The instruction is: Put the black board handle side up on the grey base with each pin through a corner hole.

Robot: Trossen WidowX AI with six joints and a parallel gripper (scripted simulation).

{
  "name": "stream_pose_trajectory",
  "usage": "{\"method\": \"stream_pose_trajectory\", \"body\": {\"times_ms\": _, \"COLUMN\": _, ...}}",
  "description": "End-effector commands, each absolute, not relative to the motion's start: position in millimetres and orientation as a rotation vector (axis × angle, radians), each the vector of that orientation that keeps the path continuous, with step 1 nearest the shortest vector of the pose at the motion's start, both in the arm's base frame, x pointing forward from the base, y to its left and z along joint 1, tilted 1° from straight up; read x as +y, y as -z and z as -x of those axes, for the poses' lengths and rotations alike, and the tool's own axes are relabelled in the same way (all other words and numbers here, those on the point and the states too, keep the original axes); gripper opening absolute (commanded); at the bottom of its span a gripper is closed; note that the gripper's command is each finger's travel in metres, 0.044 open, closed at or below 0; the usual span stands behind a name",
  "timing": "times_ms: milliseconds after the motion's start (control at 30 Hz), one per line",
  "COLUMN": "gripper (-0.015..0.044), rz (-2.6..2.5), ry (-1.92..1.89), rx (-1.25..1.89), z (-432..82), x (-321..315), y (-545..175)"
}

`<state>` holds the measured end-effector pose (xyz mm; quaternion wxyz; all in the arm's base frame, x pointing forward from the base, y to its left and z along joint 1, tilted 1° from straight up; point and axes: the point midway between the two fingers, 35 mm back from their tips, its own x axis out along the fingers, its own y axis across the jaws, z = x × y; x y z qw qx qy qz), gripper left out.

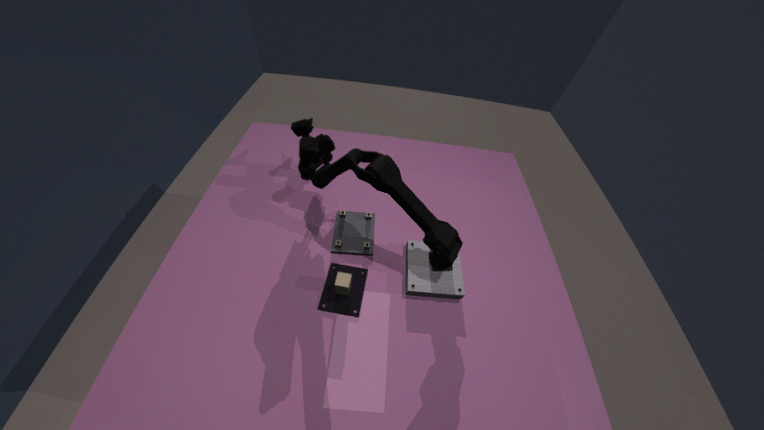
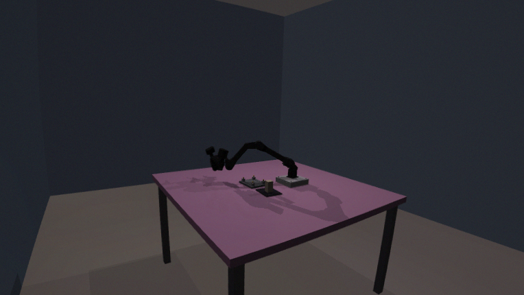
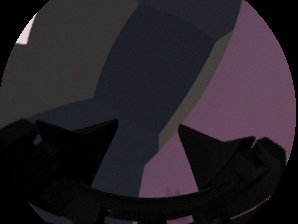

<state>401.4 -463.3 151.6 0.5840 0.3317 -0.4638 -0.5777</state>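
Progress: you are seeing the task at its starting stage; the black board (image 1: pixel 341 304) (image 2: pixel 276 192) is lying flat on the pink table (image 1: pixel 454 186) (image 2: pixel 238 227) (image 3: pixel 265 90), beside the grey base (image 1: pixel 353 233) (image 2: pixel 250 182), and its pale square handle (image 1: pixel 343 283) (image 2: pixel 269 186) is facing up; the four posts are standing bare of the board, their gold pins showing in the top view; no pin is passing through a corner hole.

Gripper (image 1: pixel 312 134) (image 2: pixel 216 151) (image 3: pixel 148 125): your jaws are standing wide open, gripping nothing; they are hanging above the table, well apart from board and base, while the wrist view is showing mostly walls and tabletop.

Remaining, by your judgement: you are needing the whole sequence; reaching the handle, gripping, lifting, aligning four holes over four pins, lowering until the board is resting flat, releasing, withdrawing.
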Motion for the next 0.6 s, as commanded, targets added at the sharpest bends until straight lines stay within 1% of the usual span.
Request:
{"method": "stream_pose_trajectory", "body": {"times_ms": 0, "gripper": 0.0426, "rz": -0.774, "ry": 1.347, "rx": -1.077, "z": -402.5, "x": -462.6, "y": -152.0}}
{"method": "stream_pose_trajectory", "body": {"times_ms": 33, "gripper": 0.044, "rz": -0.774, "ry": 1.343, "rx": -1.059, "z": -405.9, "x": -460.2, "y": -153.1}}
{"method": "stream_pose_trajectory", "body": {"times_ms": 133, "gripper": 0.044, "rz": -0.769, "ry": 1.316, "rx": -0.94, "z": -428.1, "x": -442.5, "y": -160.4}}
{"method": "stream_pose_trajectory", "body": {"times_ms": 333, "gripper": 0.044, "rz": -0.739, "ry": 1.223, "rx": -0.596, "z": -483.1, "x": -385.1, "y": -170.5}}
{"method": "stream_pose_trajectory", "body": {"times_ms": 567, "gripper": 0.044, "rz": -0.666, "ry": 1.068, "rx": -0.124, "z": -531.3, "x": -292.3, "y": -163.2}}
